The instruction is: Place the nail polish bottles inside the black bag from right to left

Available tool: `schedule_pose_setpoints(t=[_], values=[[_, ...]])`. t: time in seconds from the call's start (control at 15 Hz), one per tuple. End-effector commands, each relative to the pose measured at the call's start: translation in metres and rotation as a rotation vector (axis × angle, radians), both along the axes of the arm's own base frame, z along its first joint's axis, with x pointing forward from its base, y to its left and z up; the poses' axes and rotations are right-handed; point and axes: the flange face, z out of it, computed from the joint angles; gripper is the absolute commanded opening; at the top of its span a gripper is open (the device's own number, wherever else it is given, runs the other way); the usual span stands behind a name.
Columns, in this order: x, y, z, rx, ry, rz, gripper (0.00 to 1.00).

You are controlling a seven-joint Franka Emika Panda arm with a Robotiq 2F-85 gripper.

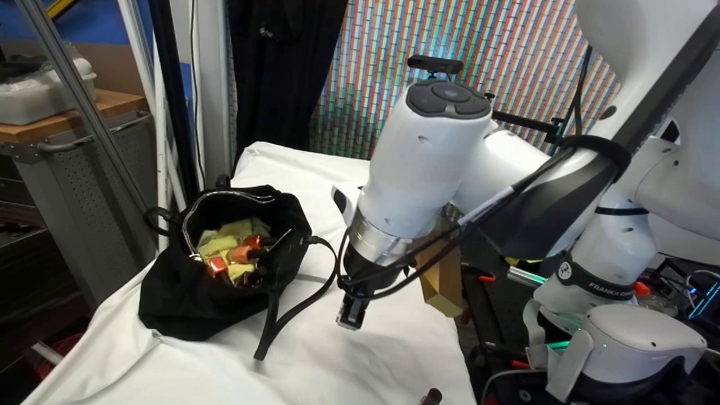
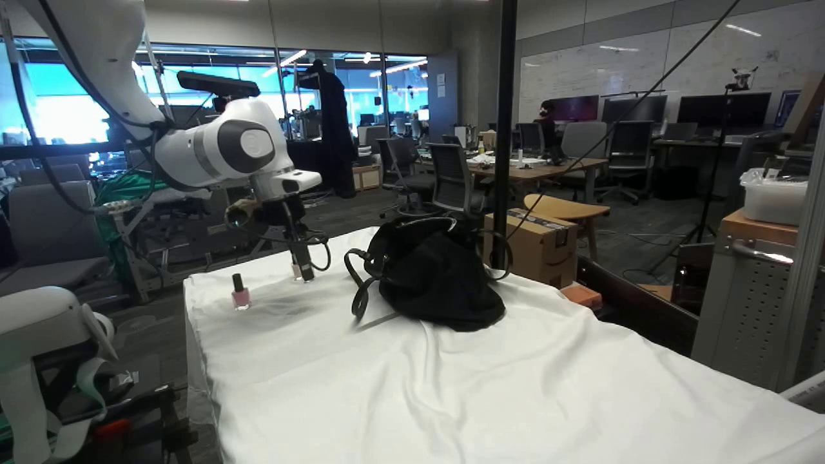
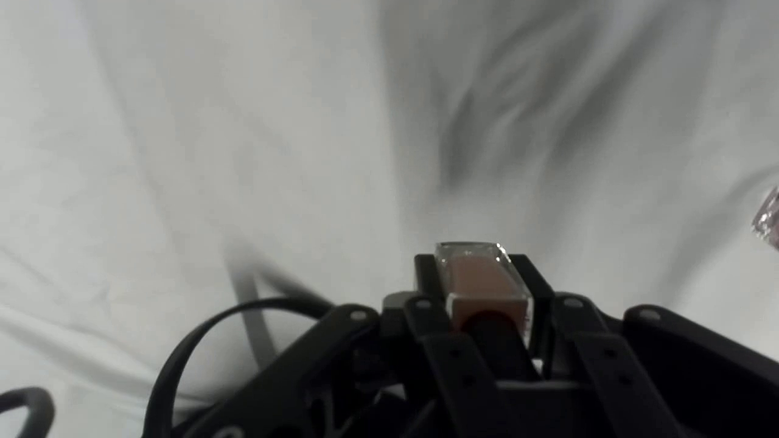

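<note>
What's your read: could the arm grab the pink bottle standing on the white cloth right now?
Probably not yet: the jaws are shut on another bottle. Otherwise the way looks free; nothing seems to stand between them and the pink bottle.

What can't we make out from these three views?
Inside bottom of the black bag: in an exterior view, its contents hide it.
Exact number of bagged bottles: in an exterior view, they crowd together, some partly lost in shadow.
Far end of the cap on the held bottle: wrist view, lost among dark parts of the gripper.
Table bottle: in an exterior view, the bottom edge cuts it off; in the wrist view, the right edge does.
</note>
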Motion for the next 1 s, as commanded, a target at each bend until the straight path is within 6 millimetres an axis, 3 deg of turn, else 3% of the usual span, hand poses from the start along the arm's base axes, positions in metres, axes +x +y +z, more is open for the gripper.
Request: schedule_pose_setpoints(t=[0.0, 0.4, 0.93], values=[[0.044, -0.018, 0.037, -0.026, -0.069, -0.025, 0.15], [0.122, -0.049, 0.074, -0.031, -0.164, -0.035, 0.15], [0.214, -0.073, 0.062, -0.078, -0.195, -0.028, 0.15]])
